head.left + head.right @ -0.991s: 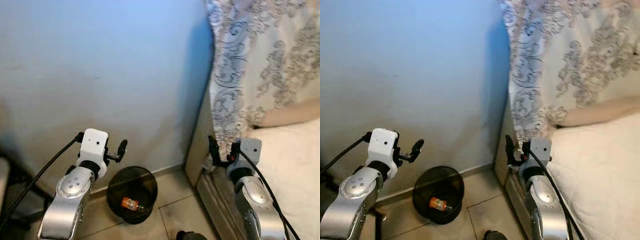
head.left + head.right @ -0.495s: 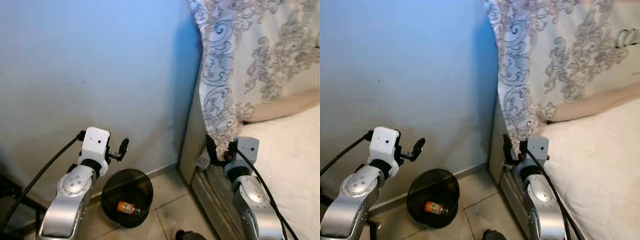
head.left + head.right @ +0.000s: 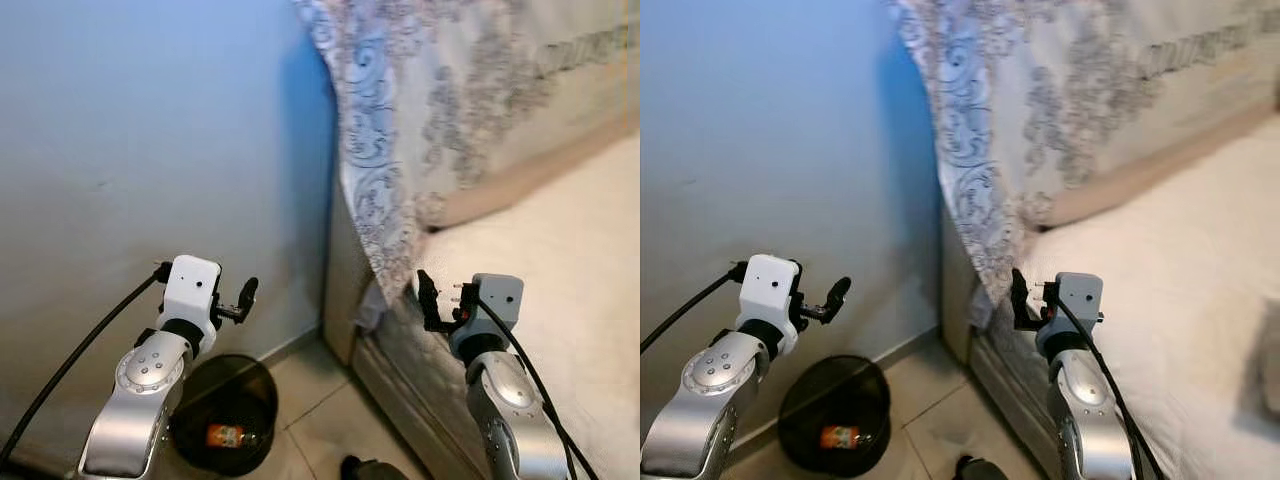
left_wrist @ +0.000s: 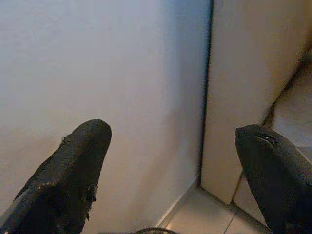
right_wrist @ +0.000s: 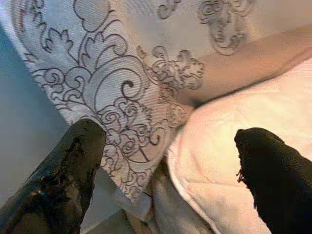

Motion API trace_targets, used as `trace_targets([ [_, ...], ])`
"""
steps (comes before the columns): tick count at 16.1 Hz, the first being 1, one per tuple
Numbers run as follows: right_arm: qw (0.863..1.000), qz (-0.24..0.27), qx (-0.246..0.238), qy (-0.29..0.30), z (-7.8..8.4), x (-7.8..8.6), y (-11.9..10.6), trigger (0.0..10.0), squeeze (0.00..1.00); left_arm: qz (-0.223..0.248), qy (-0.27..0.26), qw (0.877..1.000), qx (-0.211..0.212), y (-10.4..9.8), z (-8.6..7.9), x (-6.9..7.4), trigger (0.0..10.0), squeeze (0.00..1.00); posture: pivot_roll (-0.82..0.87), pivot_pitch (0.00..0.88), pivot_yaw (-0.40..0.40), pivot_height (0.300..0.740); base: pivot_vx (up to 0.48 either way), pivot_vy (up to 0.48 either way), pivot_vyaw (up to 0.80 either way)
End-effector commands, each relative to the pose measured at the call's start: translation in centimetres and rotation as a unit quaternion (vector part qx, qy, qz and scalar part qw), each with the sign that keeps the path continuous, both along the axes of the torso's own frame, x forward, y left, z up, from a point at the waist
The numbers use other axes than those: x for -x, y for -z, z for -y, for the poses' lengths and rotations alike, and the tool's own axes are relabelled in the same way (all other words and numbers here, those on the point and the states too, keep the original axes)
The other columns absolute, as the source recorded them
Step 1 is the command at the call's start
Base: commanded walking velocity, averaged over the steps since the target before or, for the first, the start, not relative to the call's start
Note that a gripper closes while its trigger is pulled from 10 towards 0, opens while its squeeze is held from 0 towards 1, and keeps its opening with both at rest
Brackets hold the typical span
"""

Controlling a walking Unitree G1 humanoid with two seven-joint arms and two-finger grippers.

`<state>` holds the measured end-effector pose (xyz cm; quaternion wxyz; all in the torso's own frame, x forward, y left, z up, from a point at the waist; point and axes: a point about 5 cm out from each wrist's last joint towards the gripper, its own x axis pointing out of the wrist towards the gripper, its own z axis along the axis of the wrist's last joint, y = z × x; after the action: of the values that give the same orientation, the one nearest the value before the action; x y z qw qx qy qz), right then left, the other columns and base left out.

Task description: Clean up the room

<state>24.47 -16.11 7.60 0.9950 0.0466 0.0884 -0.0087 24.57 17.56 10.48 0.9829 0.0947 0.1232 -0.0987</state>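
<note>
A black round bin stands on the tiled floor by the blue wall, with an orange item lying inside it. My left gripper is raised above the bin, near the wall, open and empty; in the left wrist view its fingers stand wide apart. My right gripper is held up at the corner of the bed, open with nothing between its fingers. The patterned cloth hangs just ahead of it.
A white lace curtain drapes over the bed's head end. The bed frame's side runs along the floor on the right. A dark object sits at the bottom edge. Tiled floor lies between bin and bed.
The whole view has swung to the right: wall, bin and curtain slid left and more of the bed shows. Both grippers hold the same pose, still open.
</note>
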Motion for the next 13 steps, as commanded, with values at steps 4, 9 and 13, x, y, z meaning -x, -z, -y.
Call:
trace_targets([
  [4, 0.999, 0.004, 0.011, 0.030, 0.63, -0.34, -0.37, 10.0, 1.00, 0.009, -0.004, 1.000, -0.005, -0.09, 0.25, -0.33, 10.0, 0.00, -0.03, 0.000, 0.024, 0.740, 0.000, 0.000, -0.75],
  [9, 0.999, 0.002, 0.013, 0.036, 0.73, -0.42, -0.30, 10.0, 1.00, 0.018, -0.007, 1.000, -0.002, -0.21, 0.38, -0.48, 10.0, 0.00, -0.03, 0.000, 0.017, 0.740, 0.000, 0.000, -0.75],
  [13, 0.999, 0.007, 0.020, 0.034, 0.85, -0.60, -0.46, 10.0, 1.00, 0.023, 0.004, 1.000, -0.009, -0.15, 0.85, -0.65, 10.0, 0.00, -0.04, 0.000, 0.015, 0.740, 0.000, 0.000, -0.75],
])
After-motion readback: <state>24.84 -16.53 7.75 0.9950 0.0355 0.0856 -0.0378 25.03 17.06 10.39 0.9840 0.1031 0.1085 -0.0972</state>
